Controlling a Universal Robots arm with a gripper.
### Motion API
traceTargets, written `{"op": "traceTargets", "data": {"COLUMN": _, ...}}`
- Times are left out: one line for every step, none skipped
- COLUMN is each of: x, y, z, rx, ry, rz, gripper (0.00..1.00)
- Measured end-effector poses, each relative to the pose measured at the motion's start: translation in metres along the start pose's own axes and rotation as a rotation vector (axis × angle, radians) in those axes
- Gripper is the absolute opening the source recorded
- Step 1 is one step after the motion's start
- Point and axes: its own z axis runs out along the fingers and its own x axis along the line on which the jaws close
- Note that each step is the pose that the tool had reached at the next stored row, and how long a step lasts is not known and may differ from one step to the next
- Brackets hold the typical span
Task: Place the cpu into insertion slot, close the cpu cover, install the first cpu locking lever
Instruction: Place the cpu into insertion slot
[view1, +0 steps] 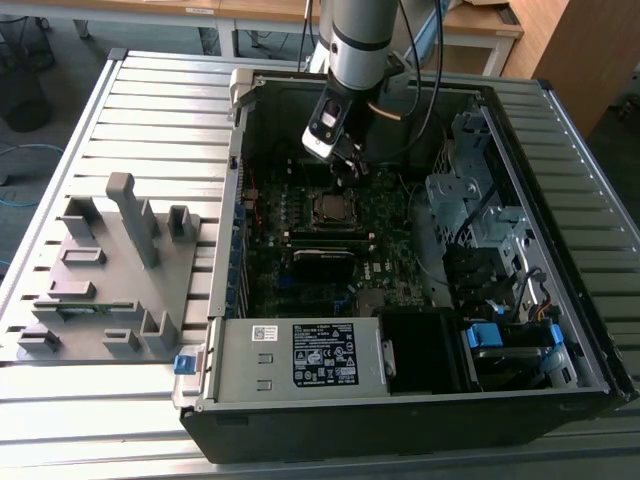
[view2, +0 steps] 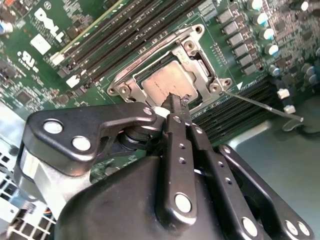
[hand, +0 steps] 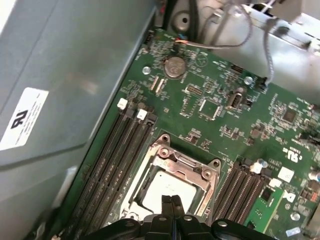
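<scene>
The cpu (view2: 165, 82) lies flat in the insertion slot (view1: 330, 208) on the green motherboard, its dull silver top showing through the window of the cpu cover (view2: 201, 66). The cover lies down over the chip. A thin metal locking lever (view2: 260, 105) sticks out from the socket's corner, away from the frame. My gripper (view2: 176, 100) is shut with nothing between its fingers, and its tips hover just over the chip's edge. In the first wrist view the closed tips (hand: 171, 201) sit above the cpu (hand: 160, 192) and the cover (hand: 187, 167). In the exterior view the gripper (view1: 345, 168) hangs just behind the socket.
Long black memory slots (view2: 125, 35) flank the socket. The case's drive cage (view1: 480, 200) stands on the exterior view's right, and the power supply (view1: 300, 355) is in front. A grey fixture (view1: 110, 270) sits on the slatted table at that view's left. Cables (hand: 235, 42) run near the case wall.
</scene>
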Motion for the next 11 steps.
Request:
{"op": "traceTargets", "data": {"x": 0.0000, "y": 0.0000, "z": 0.0001, "rx": 0.0004, "ry": -0.0001, "rz": -0.014, "gripper": 0.10}}
{"op": "traceTargets", "data": {"x": 0.0000, "y": 0.0000, "z": 0.0002, "rx": 0.0007, "ry": -0.0001, "rz": -0.028, "gripper": 0.10}}
{"op": "traceTargets", "data": {"x": 0.0000, "y": 0.0000, "z": 0.0002, "rx": 0.0011, "ry": -0.0002, "rz": -0.041, "gripper": 0.10}}
{"op": "traceTargets", "data": {"x": 0.0000, "y": 0.0000, "z": 0.0003, "rx": 0.0014, "ry": -0.0003, "rz": -0.053, "gripper": 0.10}}
{"op": "traceTargets", "data": {"x": 0.0000, "y": 0.0000, "z": 0.0003, "rx": 0.0017, "ry": -0.0003, "rz": -0.067, "gripper": 0.10}}
{"op": "traceTargets", "data": {"x": 0.0000, "y": 0.0000, "z": 0.0004, "rx": 0.0021, "ry": -0.0004, "rz": -0.081, "gripper": 0.10}}
{"op": "traceTargets", "data": {"x": 0.0000, "y": 0.0000, "z": 0.0005, "rx": 0.0024, "ry": -0.0005, "rz": -0.096, "gripper": 0.10}}
{"op": "traceTargets", "data": {"x": 0.0000, "y": 0.0000, "z": 0.0006, "rx": 0.0028, "ry": -0.0005, "rz": -0.110, "gripper": 0.10}}
{"op": "traceTargets", "data": {"x": 0.0000, "y": 0.0000, "z": 0.0006, "rx": 0.0032, "ry": -0.0006, "rz": -0.125, "gripper": 0.10}}
{"op": "traceTargets", "data": {"x": 0.0000, "y": 0.0000, "z": 0.0007, "rx": 0.0036, "ry": -0.0007, "rz": -0.139, "gripper": 0.10}}
{"op": "traceTargets", "data": {"x": 0.0000, "y": 0.0000, "z": 0.0007, "rx": 0.0040, "ry": -0.0007, "rz": -0.155, "gripper": 0.10}}
